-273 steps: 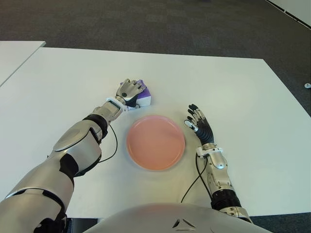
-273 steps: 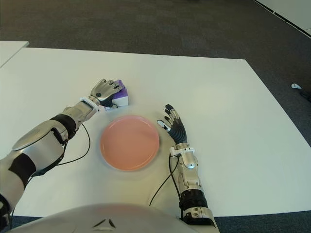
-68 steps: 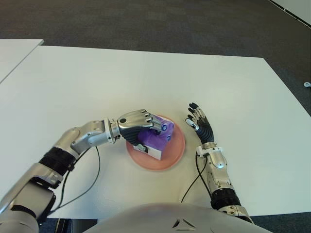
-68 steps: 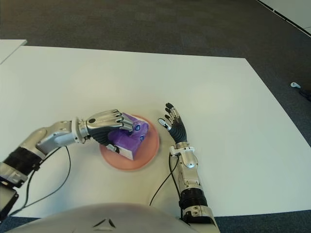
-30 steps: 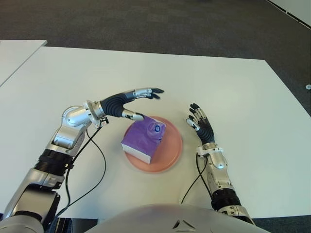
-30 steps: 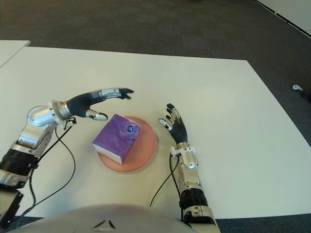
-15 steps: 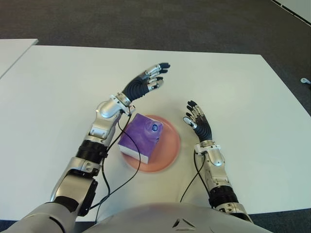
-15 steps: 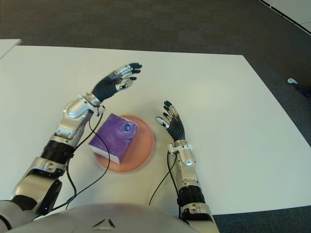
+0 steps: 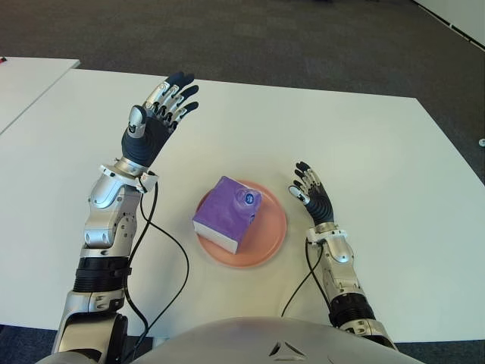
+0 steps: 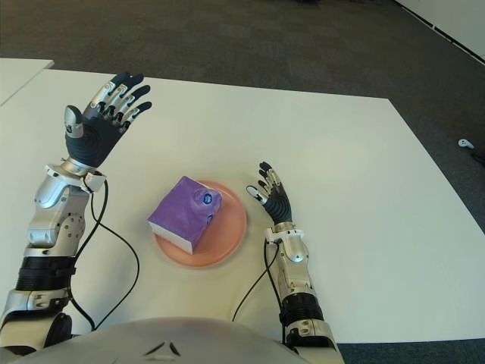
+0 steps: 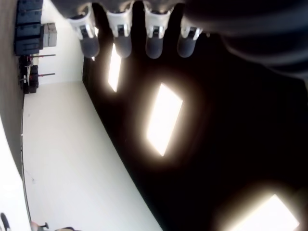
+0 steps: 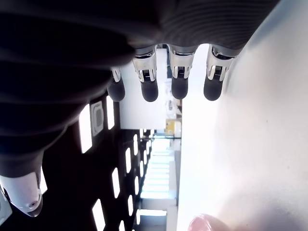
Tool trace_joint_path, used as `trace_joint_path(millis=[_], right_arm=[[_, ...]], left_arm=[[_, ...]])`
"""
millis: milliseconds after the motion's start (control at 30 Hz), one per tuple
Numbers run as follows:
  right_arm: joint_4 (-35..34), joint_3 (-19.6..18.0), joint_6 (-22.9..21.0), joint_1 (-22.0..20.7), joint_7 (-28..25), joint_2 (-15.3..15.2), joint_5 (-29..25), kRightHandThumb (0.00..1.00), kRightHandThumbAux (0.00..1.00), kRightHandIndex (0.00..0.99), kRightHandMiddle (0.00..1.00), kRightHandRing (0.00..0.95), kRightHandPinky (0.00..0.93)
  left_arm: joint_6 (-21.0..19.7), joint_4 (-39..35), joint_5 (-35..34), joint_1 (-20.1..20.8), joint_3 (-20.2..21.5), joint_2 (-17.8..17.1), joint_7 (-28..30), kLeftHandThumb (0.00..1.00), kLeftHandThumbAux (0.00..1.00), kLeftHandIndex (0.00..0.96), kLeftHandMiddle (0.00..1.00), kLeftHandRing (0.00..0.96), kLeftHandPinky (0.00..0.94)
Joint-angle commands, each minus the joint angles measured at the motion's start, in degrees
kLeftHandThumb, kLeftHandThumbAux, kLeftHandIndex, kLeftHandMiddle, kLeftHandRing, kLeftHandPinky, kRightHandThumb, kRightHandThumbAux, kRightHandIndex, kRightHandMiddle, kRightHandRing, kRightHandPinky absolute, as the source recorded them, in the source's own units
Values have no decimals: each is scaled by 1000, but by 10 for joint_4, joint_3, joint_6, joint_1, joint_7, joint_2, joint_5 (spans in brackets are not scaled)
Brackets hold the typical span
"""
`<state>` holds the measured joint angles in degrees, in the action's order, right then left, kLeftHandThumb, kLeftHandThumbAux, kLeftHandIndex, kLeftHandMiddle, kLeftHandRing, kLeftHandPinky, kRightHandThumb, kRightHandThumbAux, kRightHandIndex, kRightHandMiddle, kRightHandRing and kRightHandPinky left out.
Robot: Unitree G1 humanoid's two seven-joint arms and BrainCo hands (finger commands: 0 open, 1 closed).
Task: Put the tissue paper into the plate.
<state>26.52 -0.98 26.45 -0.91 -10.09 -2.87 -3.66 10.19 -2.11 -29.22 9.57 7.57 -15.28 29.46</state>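
Left eye view has the purple tissue paper pack [image 9: 226,213] lying in the pink plate [image 9: 268,235] on the white table [image 9: 379,152], its corner overhanging the plate's left rim. No hand touches it. The left hand [image 9: 155,121] is raised well to the pack's left, fingers spread and empty; its wrist view shows fingertips [image 11: 120,38] against ceiling lights and a white wall. The right hand [image 9: 313,196] shows just right of the plate, fingers extended and empty; its wrist view catches the plate's edge [image 12: 204,223]. Black cables [image 9: 159,250] trail beside both forearms.
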Motion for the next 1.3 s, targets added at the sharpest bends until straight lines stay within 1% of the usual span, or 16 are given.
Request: trace_joint_path(millis=[33,67,100,167,267,367,467,633,900,1167,1300], right_arm=[[71,6,-47,58,-1,8,5,2,557,0,0,0,0],[82,4,-39,53,-2,8,5,3,555,0,0,0,0],[89,3,-32,50,-2,7,6,4,551,0,0,0,0],[94,2,-28,48,1,9,7,7,549,0,0,0,0],[110,0,-25,42,6,10,8,12,553,0,0,0,0],[126,-1,-16,38,5,9,9,16,554,0,0,0,0],[145,-3,5,32,-4,6,6,17,549,0,0,0,0],[150,-6,4,31,-6,4,2,22,547,0,0,0,0],[140,-5,-7,32,-10,1,-1,28,554,0,0,0,0],[138,-4,-5,30,-18,-3,-1,14,558,0,0,0,0],[116,-4,-19,36,-18,0,-5,11,570,0,0,0,0]], left_arm=[[5,34,48,4,9,13,-42,47,239,0,0,0,0],[20,57,79,3,8,14,-59,44,245,0,0,0,0],[31,72,101,2,8,15,-71,28,296,0,0,0,0],[53,101,132,-2,5,20,-87,11,364,0,0,0,0],[95,142,188,-19,-8,30,-119,3,431,0,0,0,0],[121,158,231,-35,-11,30,-146,1,465,0,0,0,0],[151,182,275,-65,-7,28,-180,0,479,0,0,0,0],[170,208,306,-81,-1,26,-214,0,483,0,0,0,0],[190,224,335,-88,-1,26,-253,0,462,0,0,0,0],[213,238,362,-102,-13,38,-288,0,466,0,0,0,0],[222,258,376,-115,-23,46,-305,0,473,0,0,0,0]])
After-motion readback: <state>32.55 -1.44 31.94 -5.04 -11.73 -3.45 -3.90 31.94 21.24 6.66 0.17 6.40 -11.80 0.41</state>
